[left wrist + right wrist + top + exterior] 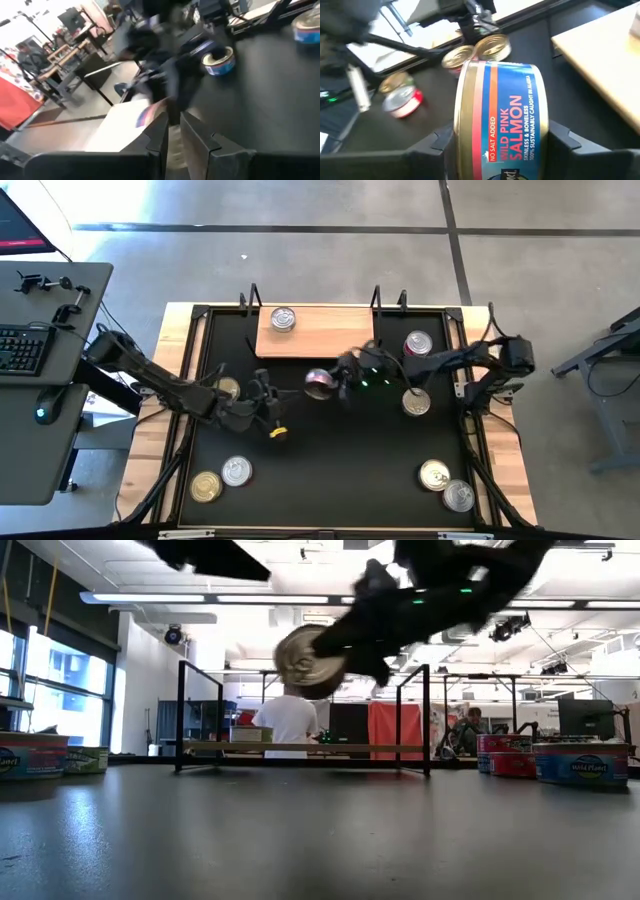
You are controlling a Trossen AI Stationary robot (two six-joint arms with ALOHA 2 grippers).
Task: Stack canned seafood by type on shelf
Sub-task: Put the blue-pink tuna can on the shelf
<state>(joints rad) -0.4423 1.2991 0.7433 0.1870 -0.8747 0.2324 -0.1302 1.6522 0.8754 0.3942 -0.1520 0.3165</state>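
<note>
We have the right gripper (497, 145) clenched on a wild pink salmon can (500, 117), held on edge above the counter (330, 450) at centre frame in the high view, just below the wooden shelf (320, 332); it is rigid, probably fairly heavy, with a slick rim, so jaws across the flat lids suit it. Only the right wrist view reads its label. The left gripper (262, 402) hovers left of centre, jaws nearly shut and empty.

glossy metal tins (284, 319), matt pale wooden shelf (320, 340), smooth black tabletop (340, 450)
</note>
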